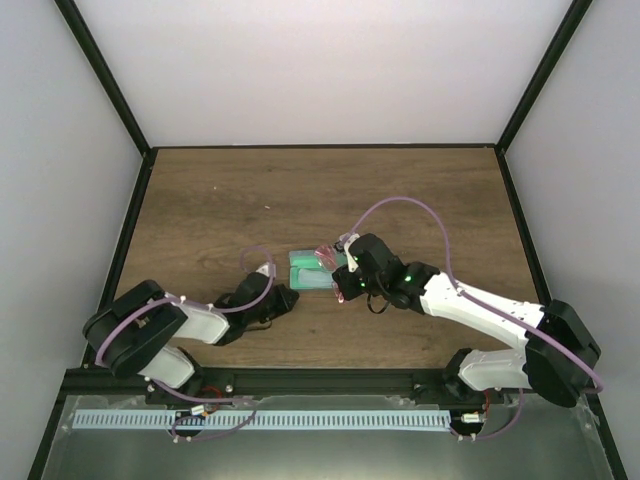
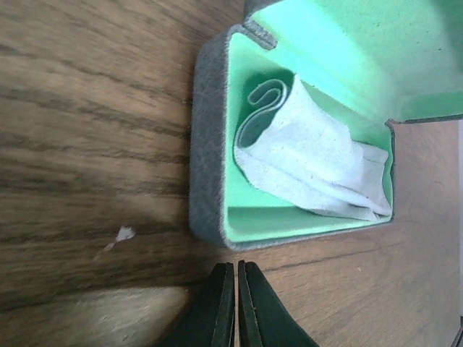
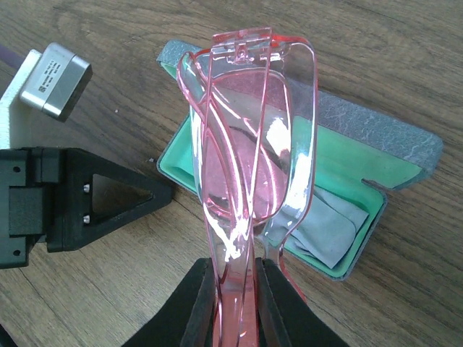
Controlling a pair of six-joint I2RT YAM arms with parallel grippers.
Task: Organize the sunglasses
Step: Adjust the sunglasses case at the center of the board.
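Note:
The sunglasses (image 3: 246, 144), red translucent and folded, stand up between the fingers of my right gripper (image 3: 235, 271), which is shut on them just above the open grey case (image 3: 405, 144). From above, the sunglasses (image 1: 325, 256) hang over the right part of the case (image 1: 303, 270) with my right gripper (image 1: 345, 277) beside it. The case has a green lining, and a folded light cloth (image 2: 311, 159) lies inside it. My left gripper (image 2: 236, 271) is shut on nothing, its tips low over the wood just outside the case's grey wall (image 2: 206, 144).
The left arm's black gripper body (image 3: 72, 202) sits close to the case's left side. A small white scrap (image 2: 124, 233) lies on the wood near the case. Bare wooden table (image 1: 320, 190) stretches behind, and black frame posts run along the edges.

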